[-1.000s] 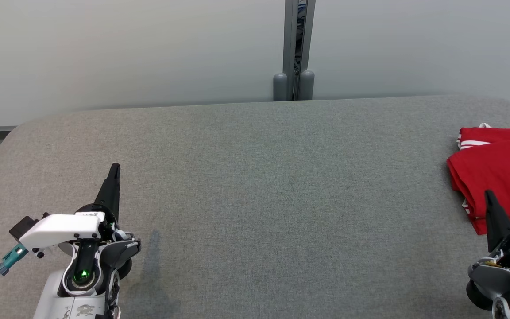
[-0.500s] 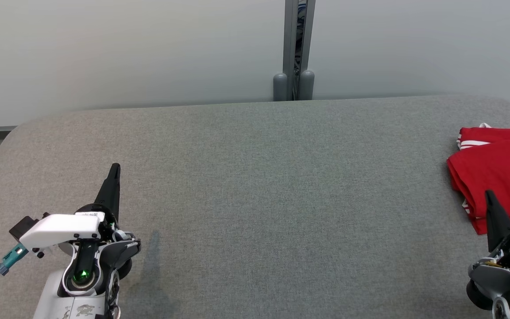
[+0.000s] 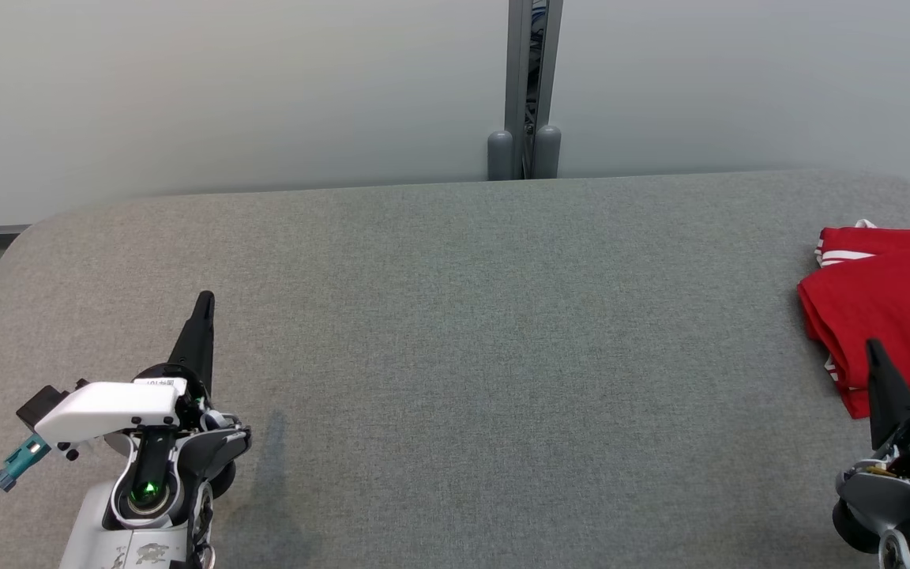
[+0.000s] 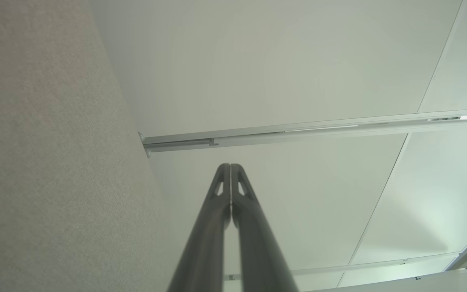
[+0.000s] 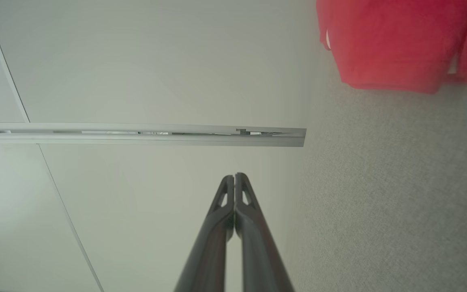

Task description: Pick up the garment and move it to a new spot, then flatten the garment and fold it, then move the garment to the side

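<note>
Nearest the robot, the left gripper (image 3: 204,300) is hovering over the near left part of the grey table (image 3: 455,316), fingers pointing away from the robot. The right gripper (image 3: 870,348) is sitting at the near right, its dark tip overlapping the near edge of the red garment (image 3: 889,304) in the head view; whether it is touching the cloth cannot be told from there. The head view is seeing each gripper edge-on as 1 dark spike. The 2 wrist views are adding what that angle is hiding: on each gripper the 2 fingers are pressing together tip to tip, with nothing between them.

The garment is lying folded on the right end of the table, well apart from the left gripper. Its folded side is facing the table's middle and running near to far on a slight slant, with the white-striped part at the far end. The picture's right edge is cutting it off, so its long axis cannot be told. The right wrist view is catching 1 red corner against the grey cloth.

Beyond the table, a pale wall (image 3: 226,95) and a grey post (image 3: 526,79) are standing.

Compared with 1 second ago, both grippers and the garment are staying in the same places.
</note>
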### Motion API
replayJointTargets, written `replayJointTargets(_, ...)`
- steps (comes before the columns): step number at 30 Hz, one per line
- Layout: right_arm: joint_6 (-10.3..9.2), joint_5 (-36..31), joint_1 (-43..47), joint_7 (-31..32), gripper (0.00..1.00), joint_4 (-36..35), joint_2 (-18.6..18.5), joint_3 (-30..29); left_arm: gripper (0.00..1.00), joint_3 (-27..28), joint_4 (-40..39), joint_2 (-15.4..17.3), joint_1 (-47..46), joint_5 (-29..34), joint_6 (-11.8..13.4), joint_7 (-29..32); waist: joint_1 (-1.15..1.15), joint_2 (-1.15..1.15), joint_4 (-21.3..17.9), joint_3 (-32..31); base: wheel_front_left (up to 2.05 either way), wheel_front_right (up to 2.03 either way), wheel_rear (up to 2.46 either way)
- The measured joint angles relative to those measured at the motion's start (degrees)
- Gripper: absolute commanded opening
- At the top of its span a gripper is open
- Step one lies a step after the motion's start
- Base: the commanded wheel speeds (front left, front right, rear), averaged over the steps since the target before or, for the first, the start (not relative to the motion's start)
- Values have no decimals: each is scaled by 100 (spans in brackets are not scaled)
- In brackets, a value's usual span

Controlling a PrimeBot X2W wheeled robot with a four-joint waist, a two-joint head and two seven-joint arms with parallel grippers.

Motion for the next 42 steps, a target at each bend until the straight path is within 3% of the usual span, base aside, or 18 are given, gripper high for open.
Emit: replayJointTargets(42, 0, -15, -4, 8, 0, 0, 9, -19, 0, 23, 1, -11, -1, 33, 0, 16, 0, 0, 0, 0, 0, 0, 0)
